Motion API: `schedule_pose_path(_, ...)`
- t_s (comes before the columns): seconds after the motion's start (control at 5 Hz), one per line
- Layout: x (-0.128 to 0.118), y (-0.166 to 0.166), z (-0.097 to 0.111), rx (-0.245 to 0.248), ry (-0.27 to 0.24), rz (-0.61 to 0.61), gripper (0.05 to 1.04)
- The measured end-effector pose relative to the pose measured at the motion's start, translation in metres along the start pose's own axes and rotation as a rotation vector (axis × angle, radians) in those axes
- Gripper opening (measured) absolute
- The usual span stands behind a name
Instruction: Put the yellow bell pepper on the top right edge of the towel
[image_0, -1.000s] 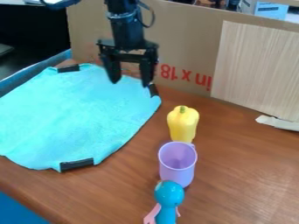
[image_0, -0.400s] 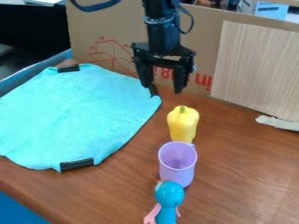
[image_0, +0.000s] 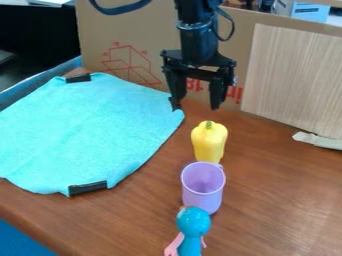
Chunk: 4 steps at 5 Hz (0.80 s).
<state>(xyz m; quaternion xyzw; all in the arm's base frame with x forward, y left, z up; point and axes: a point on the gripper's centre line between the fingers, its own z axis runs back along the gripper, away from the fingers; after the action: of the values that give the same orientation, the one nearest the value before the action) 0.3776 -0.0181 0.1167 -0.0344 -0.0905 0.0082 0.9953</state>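
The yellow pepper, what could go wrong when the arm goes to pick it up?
The purple cup stands right by the yellow pepper, so the open tool might knock it. If the cup tips toward the camera, it could topple the blue-headed toy too.

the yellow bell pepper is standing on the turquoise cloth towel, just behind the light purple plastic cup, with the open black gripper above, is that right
Not quite: the yellow bell pepper stands on the brown wooden table, to the right of the turquoise cloth towel, as the camera view shows. The rest is right.
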Motion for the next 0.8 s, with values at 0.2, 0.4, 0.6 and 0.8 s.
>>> schedule_pose_path(0.2, -0.002, -0.002, -0.009, 0.008, 0.011, -0.006, 0.999)
schedule_pose_path(0.4, -0.006, -0.004, -0.014, 0.019, 0.016, -0.016, 0.999)
schedule_pose_path(0.6, -0.009, -0.006, -0.019, 0.025, 0.021, -0.025, 0.999)
schedule_pose_path(0.8, -0.017, -0.007, -0.026, 0.021, 0.037, -0.029, 0.996)
